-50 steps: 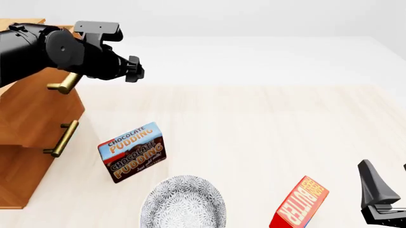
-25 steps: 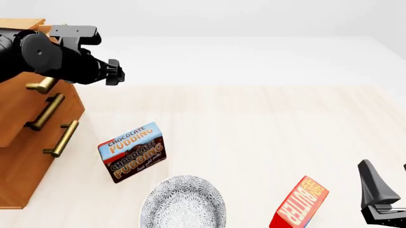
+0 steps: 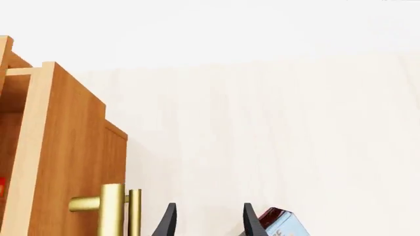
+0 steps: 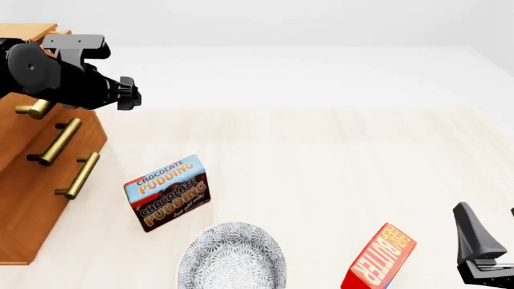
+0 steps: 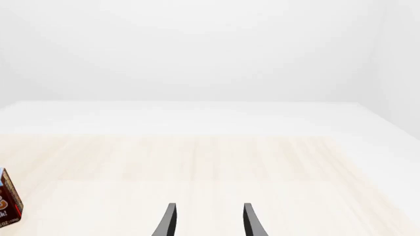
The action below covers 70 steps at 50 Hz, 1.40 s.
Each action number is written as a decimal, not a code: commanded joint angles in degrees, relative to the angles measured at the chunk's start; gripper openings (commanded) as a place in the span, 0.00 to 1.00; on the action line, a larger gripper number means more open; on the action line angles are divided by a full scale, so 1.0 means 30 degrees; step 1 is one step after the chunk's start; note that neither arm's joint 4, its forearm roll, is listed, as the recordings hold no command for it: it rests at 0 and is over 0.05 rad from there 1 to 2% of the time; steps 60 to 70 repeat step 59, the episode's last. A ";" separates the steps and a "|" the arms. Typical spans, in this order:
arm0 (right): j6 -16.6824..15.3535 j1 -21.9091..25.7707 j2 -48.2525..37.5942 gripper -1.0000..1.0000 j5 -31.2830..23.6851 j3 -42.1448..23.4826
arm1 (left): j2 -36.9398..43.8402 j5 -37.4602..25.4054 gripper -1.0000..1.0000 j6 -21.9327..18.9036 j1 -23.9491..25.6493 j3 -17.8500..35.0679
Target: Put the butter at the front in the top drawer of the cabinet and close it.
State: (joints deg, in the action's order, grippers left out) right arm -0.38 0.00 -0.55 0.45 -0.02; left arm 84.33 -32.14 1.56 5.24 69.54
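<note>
Both pincers gape empty, the left pincer [image 3: 206, 221] beside the top drawer [image 3: 72, 157], whose handle [image 4: 34, 109] wants a steady, square push fully home.

chocolate pudding box [image 4: 167, 193]: upright on table [image 4: 337, 156] | patterned bowl [image 4: 232, 257]: just beside it, nearer the camera

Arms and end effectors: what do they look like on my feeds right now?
Both are plain black with no markings, cables or sleeves showing. The left arm is bulky, rounded housings with a boxy block on top. The right end effector shows a tapered, blade-like finger. Each wrist view shows two slim, dark, curved fingers.
</note>
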 commanded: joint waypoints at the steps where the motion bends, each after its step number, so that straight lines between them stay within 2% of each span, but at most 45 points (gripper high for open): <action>1: 0.0001 -0.0002 0.0003 1.00 0.0000 0.0000 | 0.0039 -0.0044 1.00 -0.0064 -0.0643 -0.0026; 23: 0.0001 0.0000 0.0004 1.00 -0.0001 0.0000 | -0.0089 0.0073 1.00 -0.0285 -0.1982 -0.0209; 39: 0.0004 0.0002 -0.0007 1.00 0.0001 0.0000 | -0.1084 0.0182 1.00 -0.0500 -0.3962 -0.0931; 44: -0.0006 0.0005 -0.0003 1.00 0.0001 0.0000 | -0.1243 0.0177 1.00 -0.0564 -0.4059 -0.1030; 49: -0.0001 -0.0001 0.0003 1.00 0.0000 0.0000 | -0.1203 0.0193 1.00 -0.0400 -0.3420 -0.1070; 56: -0.0003 -0.0003 0.0004 1.00 -0.0001 0.0000 | -0.1501 -0.0116 1.00 -0.0249 -0.1169 -0.0958; 59: -0.0004 0.0003 0.0001 1.00 0.0000 0.0000 | -0.1791 -0.0324 1.00 -0.0437 -0.0760 -0.0890; 70: -0.0004 0.0003 0.0001 1.00 0.0000 0.0000 | -0.1791 -0.0324 1.00 -0.0437 -0.0760 -0.0890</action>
